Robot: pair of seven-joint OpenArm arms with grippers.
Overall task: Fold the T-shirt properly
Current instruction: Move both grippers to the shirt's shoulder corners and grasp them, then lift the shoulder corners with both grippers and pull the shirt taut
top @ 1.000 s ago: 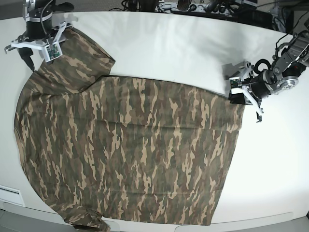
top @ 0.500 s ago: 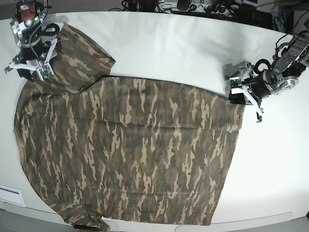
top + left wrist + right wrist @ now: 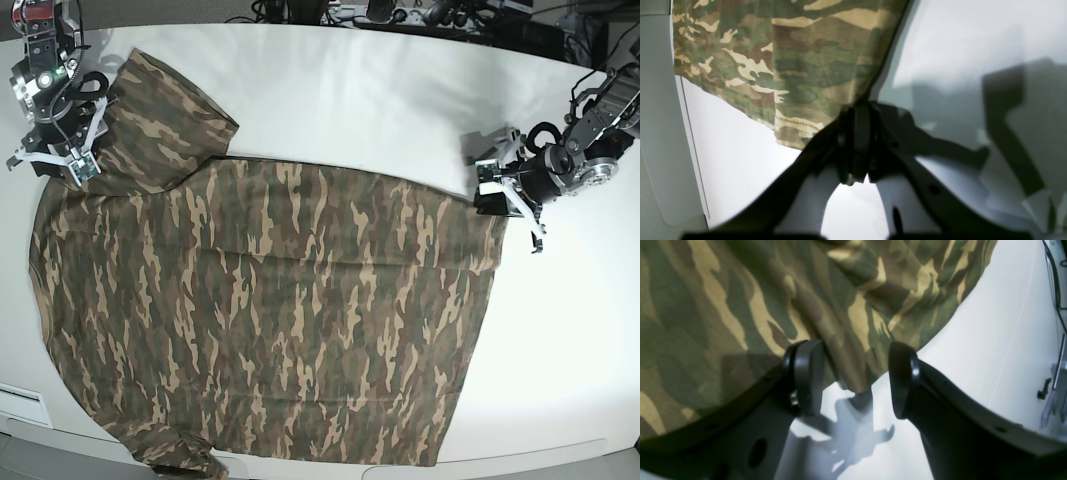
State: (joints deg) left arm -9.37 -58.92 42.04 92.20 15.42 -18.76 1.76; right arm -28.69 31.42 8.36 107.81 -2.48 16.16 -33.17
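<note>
Left gripper [image 3: 497,195] pinches the camouflage T-shirt [image 3: 270,310] hem corner; right gripper [image 3: 853,380] gapes wide, straddling the sleeve [image 3: 165,120] edge.

Bright overhead light glares off the white counter [image 3: 380,90]; the overhead view is sharp. Both wrist views blur up close; dark fingers [image 3: 803,376] throw soft shadows.
</note>
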